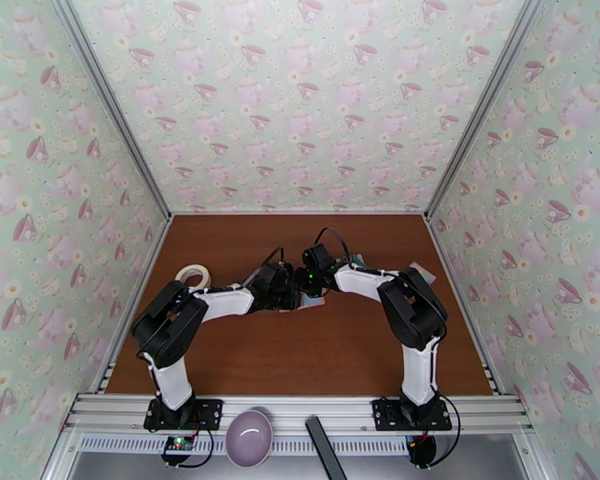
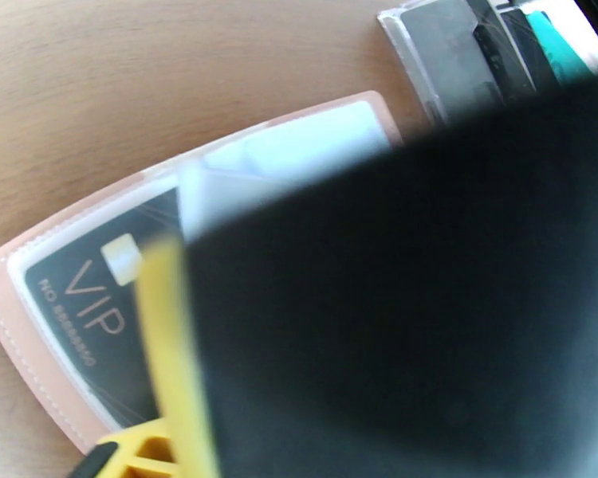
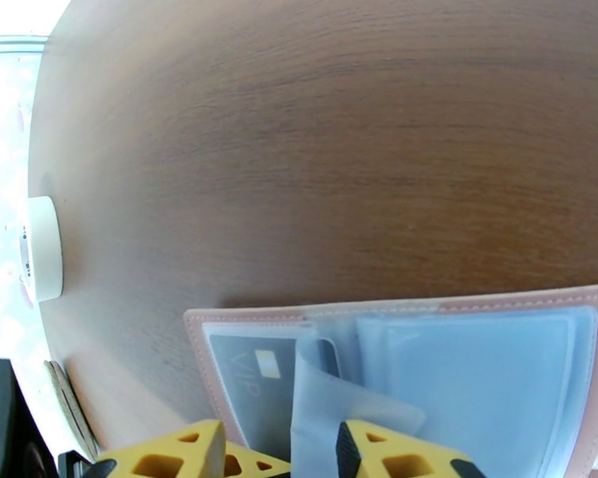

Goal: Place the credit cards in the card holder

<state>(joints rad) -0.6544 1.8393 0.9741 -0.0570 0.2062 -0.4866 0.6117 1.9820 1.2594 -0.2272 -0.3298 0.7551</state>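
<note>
From above, your left gripper (image 1: pixel 289 294) hovers over the open pink fold-over card holder (image 1: pixel 316 302) mid-table. Its wrist view shows one black VIP card (image 2: pixel 84 304) pocketed; you cannot tell its grip. Your right gripper (image 3: pixel 279 448) stands part-open around a clear pocket leaf (image 3: pixel 319 392); more credit cards (image 2: pixel 530 37) wait unloaded.

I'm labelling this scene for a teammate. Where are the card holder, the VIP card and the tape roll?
card holder (image 3: pixel 498 300): right wrist view, pink stitched top edge.
VIP card (image 2: pixel 84 304): left wrist view, black face.
tape roll (image 1: pixel 202 280): top view, white rim.
</note>
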